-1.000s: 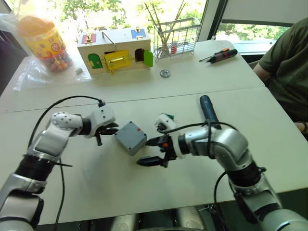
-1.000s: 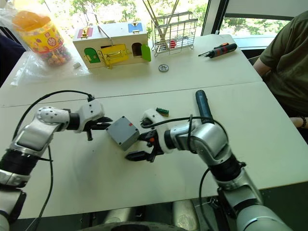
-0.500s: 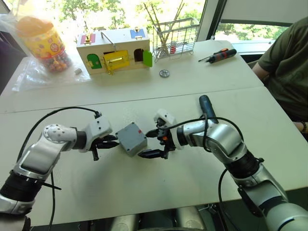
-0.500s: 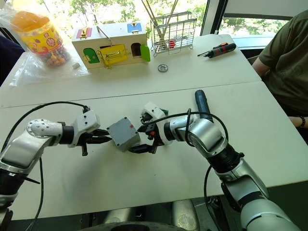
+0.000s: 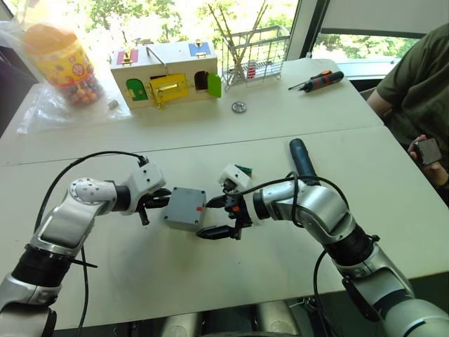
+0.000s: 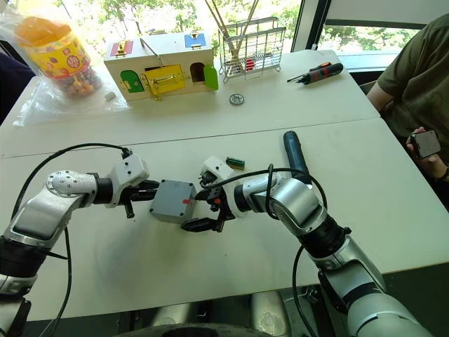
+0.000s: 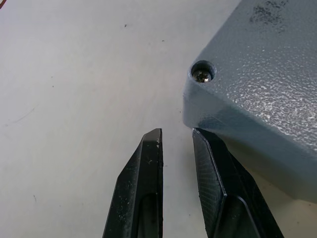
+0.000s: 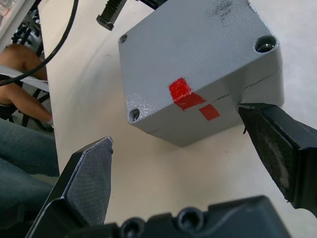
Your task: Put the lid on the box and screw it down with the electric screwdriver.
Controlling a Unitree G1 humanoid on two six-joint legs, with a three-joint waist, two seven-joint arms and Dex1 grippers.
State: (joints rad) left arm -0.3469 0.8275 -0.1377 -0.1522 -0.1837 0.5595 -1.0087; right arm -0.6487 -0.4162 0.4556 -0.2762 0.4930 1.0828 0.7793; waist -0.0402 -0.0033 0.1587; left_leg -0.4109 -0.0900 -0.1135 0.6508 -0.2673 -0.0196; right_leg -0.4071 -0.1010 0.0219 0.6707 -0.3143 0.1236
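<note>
The grey box point(image 5: 186, 208), with the lid point(image 8: 198, 54) seen seated on it, lies on the white table point(image 5: 210, 274) between the two grippers: the left gripper point(image 5: 156, 201) is held just beside its one side with its fingers point(image 7: 143, 193) nearly closed on nothing, one fingertip at the box's corner, while the right gripper point(image 5: 216, 217) is spread wide at the red-marked side, gripping nothing. The electric screwdriver point(image 5: 303, 160) is laid on the table behind the right arm. Farther back, a wooden latch box point(image 5: 165, 72), a wire rack point(image 5: 256, 53), a hand screwdriver point(image 5: 320, 80) and a candy jar point(image 5: 63, 63) are set near the windows, and a person point(image 5: 421, 91) is seated at the right edge.
</note>
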